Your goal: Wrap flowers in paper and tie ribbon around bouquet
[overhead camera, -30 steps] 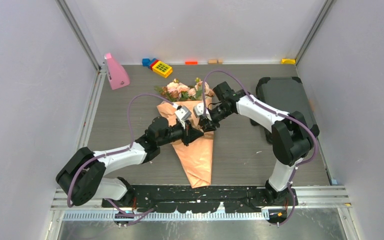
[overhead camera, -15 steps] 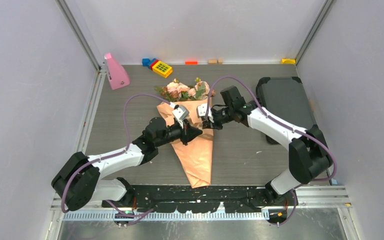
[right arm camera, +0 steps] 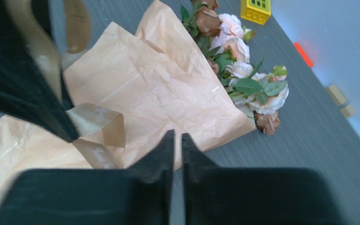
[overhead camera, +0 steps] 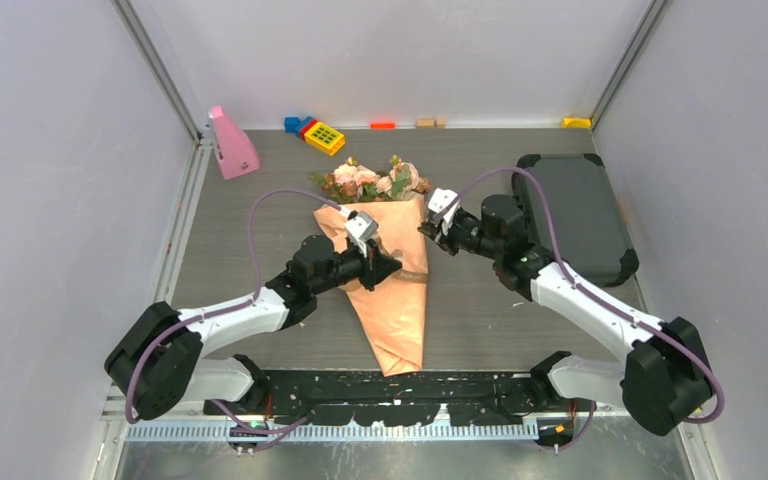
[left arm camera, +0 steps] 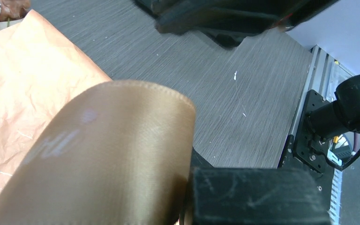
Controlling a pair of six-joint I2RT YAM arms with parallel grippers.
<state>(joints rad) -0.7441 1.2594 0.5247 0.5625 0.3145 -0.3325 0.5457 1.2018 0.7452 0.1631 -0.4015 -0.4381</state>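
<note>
The bouquet lies mid-table, a peach-orange paper cone with pink flowers at its far end. My left gripper rests over the cone's middle, shut on the shiny tan ribbon. The left wrist view shows that ribbon looping wide out of the left gripper over the paper. My right gripper hangs just right of the cone's upper edge. In the right wrist view the right gripper is shut with only a thin slit and holds nothing, above the paper. A ribbon loop and the flowers show there too.
A dark grey case lies at the right, under the right arm. At the back left stands a pink object. A yellow toy with a blue block sits near the back wall, along with small loose blocks.
The right arm has drawn back to the right, off the bouquet's middle, and its jaws have closed with nothing in them. The left gripper stays put on the ribbon.
</note>
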